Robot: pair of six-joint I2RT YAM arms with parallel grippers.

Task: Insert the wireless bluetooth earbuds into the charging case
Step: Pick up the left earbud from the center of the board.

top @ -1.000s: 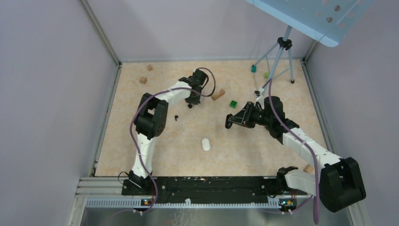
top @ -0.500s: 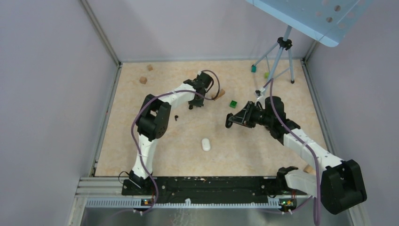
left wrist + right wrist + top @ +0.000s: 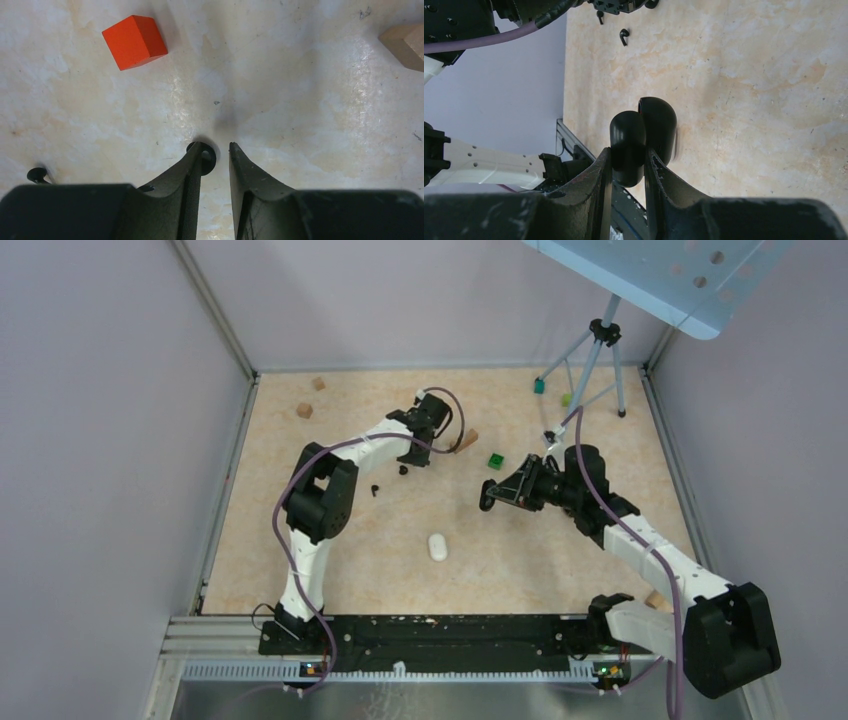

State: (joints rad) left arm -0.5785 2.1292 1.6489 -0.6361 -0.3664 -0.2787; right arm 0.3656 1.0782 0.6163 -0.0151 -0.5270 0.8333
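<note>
One black earbud point(image 3: 209, 159) lies on the table at my left gripper's point(image 3: 215, 149) left fingertip, partly in the narrow gap between the jaws, which are not closed on it. It also shows in the top view point(image 3: 403, 469) below the left gripper point(image 3: 408, 458). A second black earbud point(image 3: 375, 488) lies to the left, also in the left wrist view point(image 3: 37, 175) and the right wrist view point(image 3: 624, 36). My right gripper point(image 3: 629, 150) is shut on the black charging case point(image 3: 641, 132), its lid open, held above the table mid-right point(image 3: 487, 502).
An orange cube point(image 3: 134, 41) and a wooden block point(image 3: 406, 45) lie beyond the left gripper. A green cube point(image 3: 496, 461), a white oval object point(image 3: 437, 546), more wooden blocks point(image 3: 304, 410) and a tripod point(image 3: 595, 360) stand on the table.
The left wrist has shifted slightly right and settled low over the earbud. The right arm with the case has barely moved.
</note>
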